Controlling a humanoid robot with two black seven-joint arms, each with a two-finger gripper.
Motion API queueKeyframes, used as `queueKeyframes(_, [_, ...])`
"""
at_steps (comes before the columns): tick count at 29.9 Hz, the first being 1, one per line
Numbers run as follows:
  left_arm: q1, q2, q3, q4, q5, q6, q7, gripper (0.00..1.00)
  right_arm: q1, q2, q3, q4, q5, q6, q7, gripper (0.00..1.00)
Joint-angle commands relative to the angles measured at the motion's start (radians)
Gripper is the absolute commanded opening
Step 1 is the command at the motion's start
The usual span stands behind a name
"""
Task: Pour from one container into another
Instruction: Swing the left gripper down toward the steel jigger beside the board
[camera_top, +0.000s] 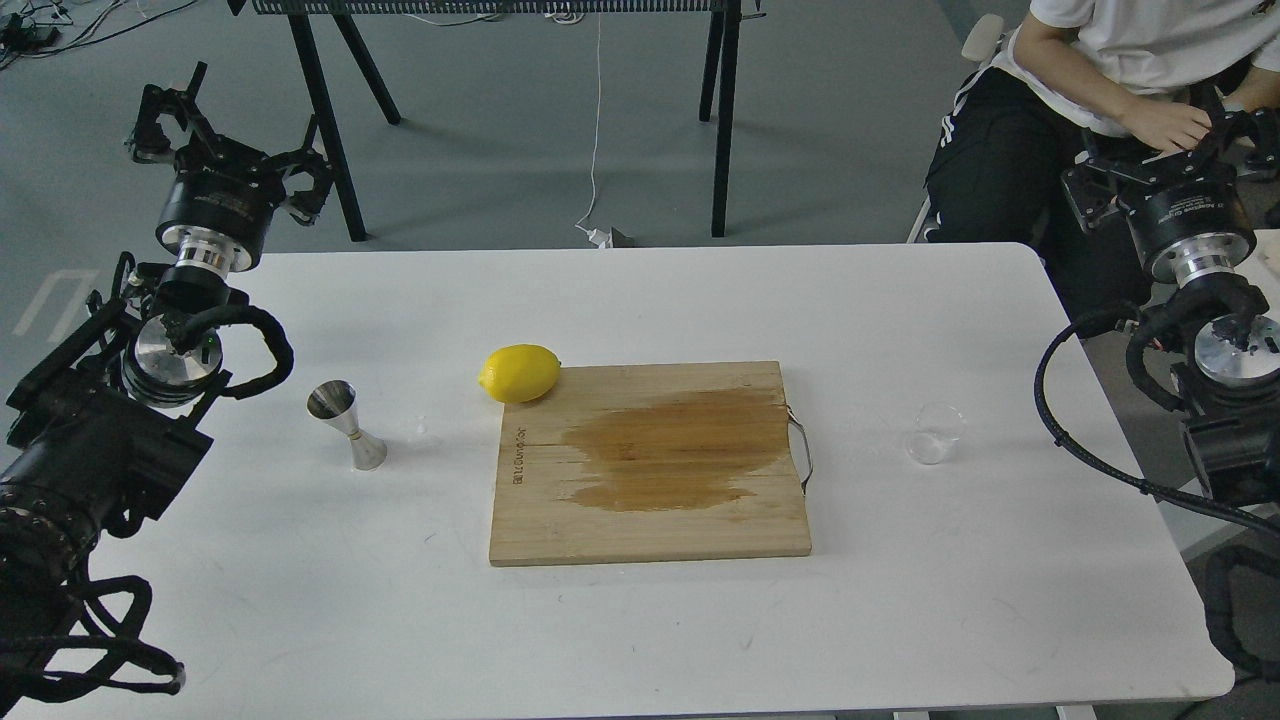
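The small clear glass cup (936, 433) stands upright on the white table (640, 620), right of the cutting board. The shiny steel hourglass jigger (346, 423) stands upright on the left side of the table. My left gripper (240, 115) hangs raised beyond the table's far left corner, well behind the jigger, with its fingers spread and nothing between them. My right gripper (1185, 130) is raised past the table's far right edge, well behind the cup. A seated person's hands are behind it, and its fingers are spread.
A wooden cutting board (650, 470) with a dark wet stain and a metal handle lies mid-table. A yellow lemon (519, 373) sits at its far left corner. A person (1090, 80) sits at the far right. Black stand legs (325, 120) rise behind the table.
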Motion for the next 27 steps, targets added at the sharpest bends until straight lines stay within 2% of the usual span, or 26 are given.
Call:
queueKeyframes(1, [-0.001,0.001,0.0,-0.006,0.0,0.0,-0.002,1.0,-0.003,0.009,0.0,0.0,0.0,0.0,0.0,1.0])
queueKeyframes(3, [-0.003,0.004,-0.004,-0.028,-0.002,0.007,0.001,1.0,-0.001,0.009,0.0,0.003,0.0,0.0,0.0,1.0])
queueKeyframes(6, [-0.003,0.034,-0.009,-0.134,0.0,0.051,-0.002,1.0,-0.007,0.003,0.0,0.064,-0.001,0.0,0.0,1.0])
queueKeyframes(8, [0.002,0.083,0.006,-0.214,0.003,0.082,0.001,1.0,-0.023,-0.004,0.003,0.097,-0.003,0.0,0.0,1.0])
queueKeyframes(14, [0.01,0.272,0.126,-0.438,0.073,0.076,-0.015,1.0,-0.058,-0.04,0.008,0.13,0.0,0.0,0.0,1.0])
queueKeyframes(21, [0.066,0.419,0.2,-0.648,0.375,0.097,-0.084,1.0,-0.116,-0.04,0.017,0.21,0.0,0.0,0.0,1.0])
queueKeyframes(27, [0.161,0.527,0.217,-0.826,0.658,0.183,-0.131,0.99,-0.129,-0.04,0.018,0.23,-0.001,0.0,0.003,1.0])
